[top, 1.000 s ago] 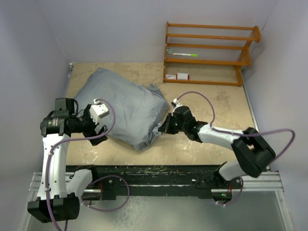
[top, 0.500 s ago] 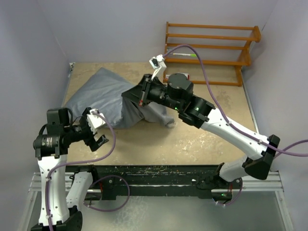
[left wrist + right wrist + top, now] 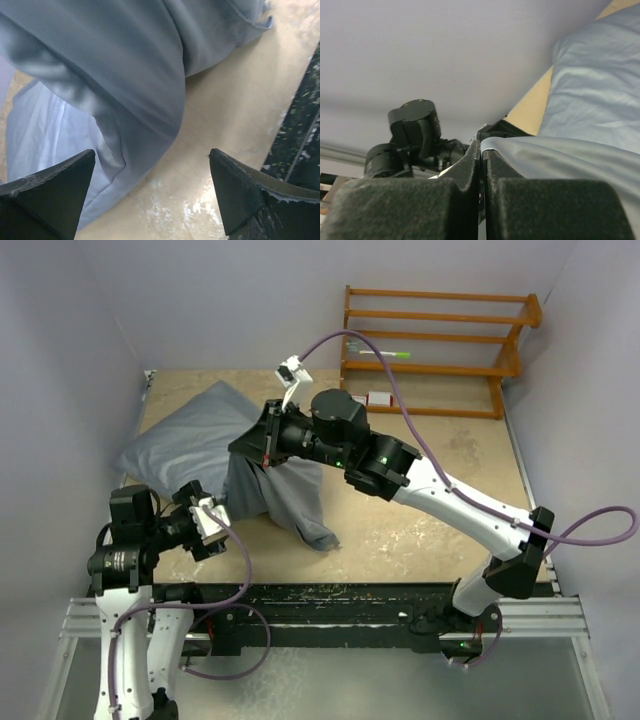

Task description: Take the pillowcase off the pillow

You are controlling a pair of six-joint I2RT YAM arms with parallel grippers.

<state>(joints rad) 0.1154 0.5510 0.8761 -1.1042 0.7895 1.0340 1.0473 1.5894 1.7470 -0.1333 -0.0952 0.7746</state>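
The blue-grey pillowcase [image 3: 185, 435] lies bulging at the table's left, and one end is lifted and hangs in a limp fold [image 3: 290, 505]. The cream pillow is hidden; no cream surface shows in any view. My right gripper [image 3: 248, 447] reaches across from the right and is shut on an edge of the pillowcase, held above the table. In the right wrist view its fingers [image 3: 482, 152] pinch the fabric edge [image 3: 560, 155]. My left gripper [image 3: 208, 525] is open and empty, near the front left, just short of the cloth. The left wrist view shows the left gripper [image 3: 150, 200] open over bare table, with the pillowcase [image 3: 125, 90] ahead.
A wooden rack [image 3: 440, 350] stands at the back right with a green-tipped stick and small boxes [image 3: 368, 399] on it. Grey walls close in on the left, back and right. A black rail [image 3: 350, 600] runs along the near edge.
My right gripper has swung up and left with the pillowcase edge, dragging the bundle toward the left wall. My left gripper has barely moved and stays near the front left, beside the cloth.
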